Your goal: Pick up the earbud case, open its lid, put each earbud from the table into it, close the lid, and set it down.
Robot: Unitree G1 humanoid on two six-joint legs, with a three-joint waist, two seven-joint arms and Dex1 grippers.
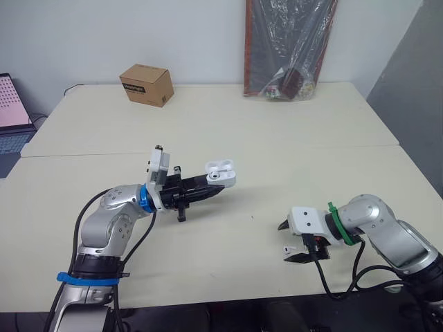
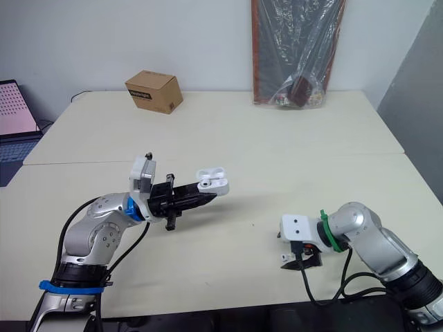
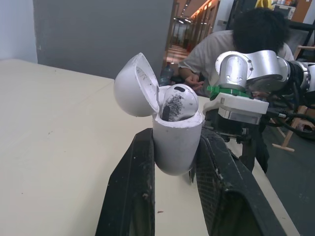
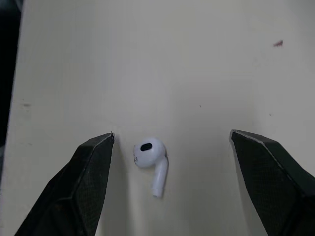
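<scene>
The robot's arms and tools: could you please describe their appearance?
Both arms are silver, round-jointed, with black cables. The left arm has blue bands, the right arm a green one. A white block sits behind the left tool and the right tool, each black and two-fingered.

the earbud case (image 1: 221, 172) sits clamped in the left gripper (image 1: 219, 187) above the table's (image 1: 291, 145) middle left, with one earbud (image 3: 178, 101) in it. a loose earbud (image 4: 151, 162) lies on the table front right, between the right gripper's (image 4: 172, 133) parted fingers. a cardboard box (image 1: 146, 84) stands back left.
</scene>
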